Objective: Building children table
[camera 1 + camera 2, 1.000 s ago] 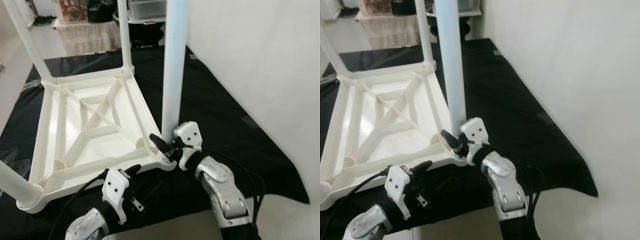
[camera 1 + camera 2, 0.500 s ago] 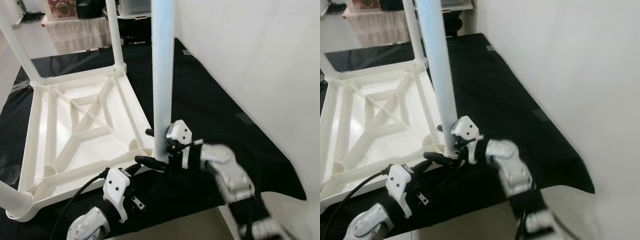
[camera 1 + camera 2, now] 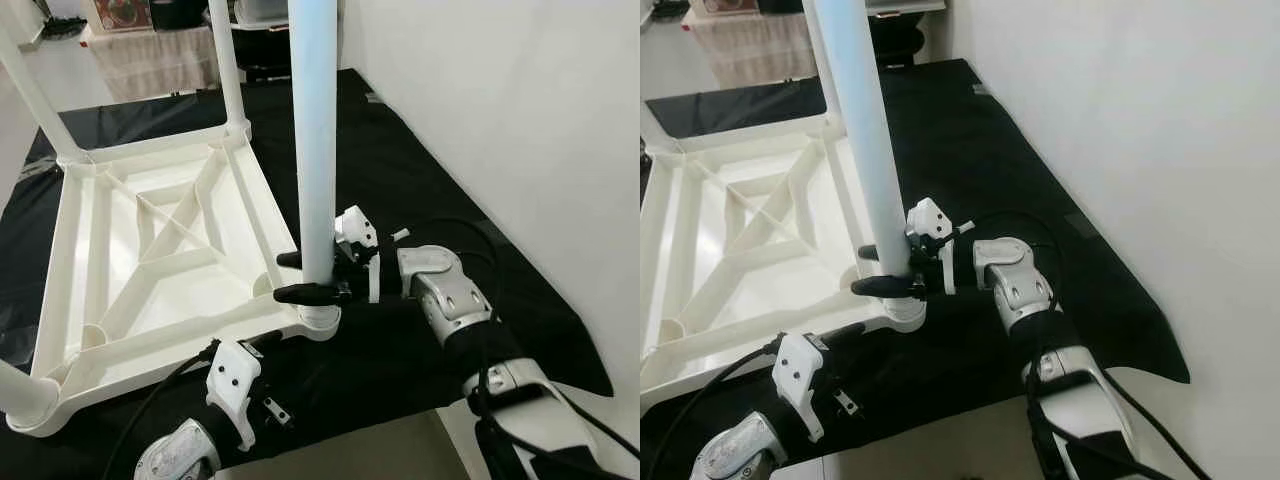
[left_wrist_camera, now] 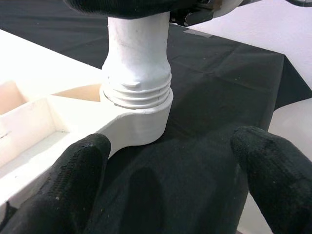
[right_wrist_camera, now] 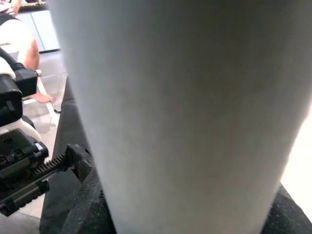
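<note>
The right gripper (image 3: 305, 277) is clamping the leg (image 3: 315, 150) low near its socket, the stiff, prob. light plastic looking slippery, w/ the left gripper (image 4: 170, 180) hanging apart.

Right gripper (image 3: 312, 276) fingers clamped either side of leg; left gripper (image 4: 170, 161) fingers spread, low.

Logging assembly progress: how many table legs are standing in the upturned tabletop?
4: near right leg in the right gripper, far right, far left, near left.
</note>
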`<state>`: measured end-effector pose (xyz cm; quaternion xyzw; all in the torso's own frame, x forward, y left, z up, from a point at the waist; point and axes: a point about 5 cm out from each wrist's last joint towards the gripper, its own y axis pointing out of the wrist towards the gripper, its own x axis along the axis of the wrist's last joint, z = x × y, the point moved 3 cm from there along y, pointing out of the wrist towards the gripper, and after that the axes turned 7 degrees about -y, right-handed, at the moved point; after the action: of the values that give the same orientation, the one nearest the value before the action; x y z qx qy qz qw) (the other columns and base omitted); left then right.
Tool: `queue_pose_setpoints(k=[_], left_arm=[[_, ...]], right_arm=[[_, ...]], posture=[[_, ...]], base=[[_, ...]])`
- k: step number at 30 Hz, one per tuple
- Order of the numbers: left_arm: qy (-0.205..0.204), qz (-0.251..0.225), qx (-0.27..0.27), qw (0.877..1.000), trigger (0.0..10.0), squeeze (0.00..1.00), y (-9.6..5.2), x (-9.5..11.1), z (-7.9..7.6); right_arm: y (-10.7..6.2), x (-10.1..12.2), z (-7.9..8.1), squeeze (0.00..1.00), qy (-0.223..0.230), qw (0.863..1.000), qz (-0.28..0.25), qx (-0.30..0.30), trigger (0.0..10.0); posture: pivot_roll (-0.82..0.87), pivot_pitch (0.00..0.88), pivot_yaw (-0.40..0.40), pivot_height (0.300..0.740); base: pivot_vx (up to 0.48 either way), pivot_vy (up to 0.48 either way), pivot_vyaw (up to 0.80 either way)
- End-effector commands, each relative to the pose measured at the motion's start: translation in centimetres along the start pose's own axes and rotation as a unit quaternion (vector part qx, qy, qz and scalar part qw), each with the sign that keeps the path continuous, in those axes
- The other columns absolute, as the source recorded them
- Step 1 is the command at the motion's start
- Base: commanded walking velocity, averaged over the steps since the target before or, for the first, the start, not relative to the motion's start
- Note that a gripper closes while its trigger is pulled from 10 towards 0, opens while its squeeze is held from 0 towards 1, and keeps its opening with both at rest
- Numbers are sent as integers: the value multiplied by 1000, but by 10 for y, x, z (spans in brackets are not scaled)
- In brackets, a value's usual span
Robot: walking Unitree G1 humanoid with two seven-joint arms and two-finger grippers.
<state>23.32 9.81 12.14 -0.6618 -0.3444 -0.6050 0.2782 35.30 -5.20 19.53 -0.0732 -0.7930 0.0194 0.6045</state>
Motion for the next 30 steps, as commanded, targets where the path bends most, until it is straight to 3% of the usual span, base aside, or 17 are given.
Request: queue_pose_setpoints(k=[1, 4, 5, 8, 10, 12, 13, 14, 15, 16, 17, 23, 25, 26, 28, 29, 30], left_arm=[[0, 4, -2, 1000, 10000, 0, -2, -2, -3], [0, 4, -2, 1000, 10000, 0, -2, -2, -3], [-1, 3, -1, 1000, 10000, 0, -2, -1, -2], [-1, 3, -1, 1000, 10000, 0, -2, -1, -2], [-3, 1, 1, 1000, 10000, 0, -3, 0, -1], [-3, 0, 3, 1000, 10000, 0, -5, 1, 0], [-3, 0, 3, 1000, 10000, 0, -5, 1, 0], [-2, 0, 4, 1000, 10000, 0, -6, 3, 2], [-2, 0, 4, 1000, 10000, 0, -6, 3, 2], [-1, 1, 4, 1000, 10000, 0, -7, 4, 4], [-1, 1, 4, 1000, 10000, 0, -7, 4, 5], [-1, 7, -1, 1000, 10000, 0, -7, 1, 6], [0, 6, 2, 1000, 10000, 0, -7, 1, 6], [0, 6, 4, 1000, 10000, 0, -7, 1, 6], [0, 5, 5, 1000, 10000, 0, -7, 1, 6], [0, 5, 6, 1000, 10000, 0, -6, 0, 6], [0, 5, 6, 1000, 10000, 0, -6, 0, 6]], right_arm=[[2, -5, 2, 0, 8, 1000, 7, 7, 0], [0, -9, 1, 0, 6, 1000, 12, -5, 0], [-4, -18, 1, 0, 2, 999, 28, -46, 0], [-6, -22, 0, 0, 0, 997, 36, -69, 0], [-18, -36, 4, 0, 16, 988, 60, -142, 0], [-26, -50, 6, 0, 36, 959, 82, -267, 0], [-26, -50, 6, 0, 36, 959, 82, -267, 0], [-25, -55, 19, 0, 46, 935, 94, -340, 0], [-25, -55, 19, 0, 46, 935, 94, -340, 0], [-31, -55, 34, 0, 43, 897, 108, -426, 0], [-32, -54, 36, 0, 36, 888, 110, -445, 0], [-19, -57, 34, 0, 17, 891, 129, -436, 0], [-16, -57, 33, 0, 30, 894, 122, -430, 0], [-14, -57, 33, 0, 37, 899, 115, -421, 10000], [-13, -57, 33, 0, 42, 903, 109, -414, 10000], [-12, -50, 32, 557, 37, 907, 97, -407, 10000], [-12, -50, 32, 557, 37, 907, 97, -407, 10000]], posture=[[70, 174, -31, 740], [60, 179, -31, 740], [50, 190, -32, 740], [50, 190, -32, 740], [41, 203, -24, 740], [35, 209, -17, 740], [35, 209, -17, 740], [33, 226, -6, 740], [33, 226, -6, 740], [21, 231, 10, 740], [21, 231, 10, 740], [25, 210, 11, 740], [26, 200, 3, 740], [25, 194, 3, 740], [26, 192, 1, 740], [28, 184, -2, 740], [28, 184, -2, 740]], base=[[0, 0, 0], [0, 0, 0], [0, 0, 0], [0, 0, 0], [0, 0, 0], [0, 0, 0], [0, 0, 0], [0, 0, 0], [0, 0, 0], [0, 0, 0], [0, 0, 0], [0, 0, 0], [0, 0, 0], [0, 0, 0], [0, 0, 0], [0, 0, 0], [0, 0, 0]])
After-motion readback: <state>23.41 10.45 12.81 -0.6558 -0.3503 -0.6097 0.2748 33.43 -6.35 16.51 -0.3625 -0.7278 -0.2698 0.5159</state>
